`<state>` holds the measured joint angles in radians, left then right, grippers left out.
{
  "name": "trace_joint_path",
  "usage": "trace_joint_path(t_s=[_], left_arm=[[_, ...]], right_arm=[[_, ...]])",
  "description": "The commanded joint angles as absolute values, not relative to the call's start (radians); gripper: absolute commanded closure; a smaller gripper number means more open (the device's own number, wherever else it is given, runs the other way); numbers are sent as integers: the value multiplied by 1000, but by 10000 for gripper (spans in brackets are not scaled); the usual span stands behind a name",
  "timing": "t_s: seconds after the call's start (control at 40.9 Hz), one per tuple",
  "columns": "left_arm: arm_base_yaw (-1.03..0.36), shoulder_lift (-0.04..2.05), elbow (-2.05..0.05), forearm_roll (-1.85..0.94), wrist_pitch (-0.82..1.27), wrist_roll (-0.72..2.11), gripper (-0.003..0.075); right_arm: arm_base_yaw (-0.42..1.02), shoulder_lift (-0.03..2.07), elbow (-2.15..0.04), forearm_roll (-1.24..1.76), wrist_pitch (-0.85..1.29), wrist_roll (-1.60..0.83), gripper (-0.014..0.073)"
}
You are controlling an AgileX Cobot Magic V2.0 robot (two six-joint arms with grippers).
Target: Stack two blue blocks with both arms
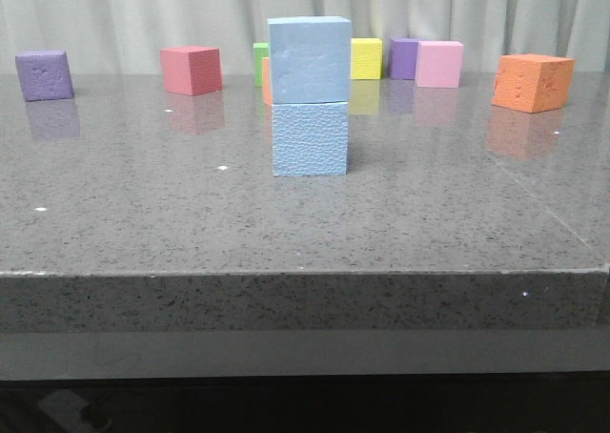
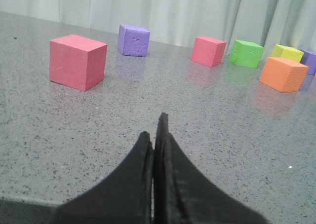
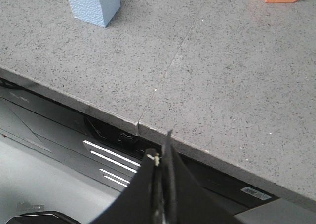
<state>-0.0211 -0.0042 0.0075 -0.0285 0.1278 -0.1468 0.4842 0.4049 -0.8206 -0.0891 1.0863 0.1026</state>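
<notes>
You have the grey speckled table (image 1: 143, 214) spread wide before you. At its middle the 2 blue blocks stand stacked: the upper blue block (image 1: 309, 59) sits squarely on the lower blue block (image 1: 310, 138), touched by neither arm. Behind them runs a row of smaller coloured cubes, among them an orange cube (image 1: 533, 82). Your left gripper (image 2: 157, 135) and right gripper (image 3: 163, 152) both have fingers pressed together, holding nothing.

Two pale blue foam blocks are stacked at the table's centre. The top block (image 1: 309, 59), smooth-faced, is set squarely on the bottom block (image 1: 310, 138), overhanging slightly toward 9 o'clock. The bottom block's front is pebbled.
</notes>
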Motion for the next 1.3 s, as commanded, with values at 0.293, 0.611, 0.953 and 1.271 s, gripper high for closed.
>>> trace_joint_path(t_s=[0.293,0.611,0.953,1.271], left_arm=[[-24,-24,9,-14,-72,-64,741],[-24,-24,9,-14,-72,-64,741],[-24,-24,9,-14,-72,-64,741],[-24,-22,9,-14,-70,-64,741]], right_arm=[[478,415,-843,-102,1018,94,718],[478,415,-843,-102,1018,94,718],[478,415,-843,-102,1018,94,718],[465,371,-785,-149,957,88,718]])
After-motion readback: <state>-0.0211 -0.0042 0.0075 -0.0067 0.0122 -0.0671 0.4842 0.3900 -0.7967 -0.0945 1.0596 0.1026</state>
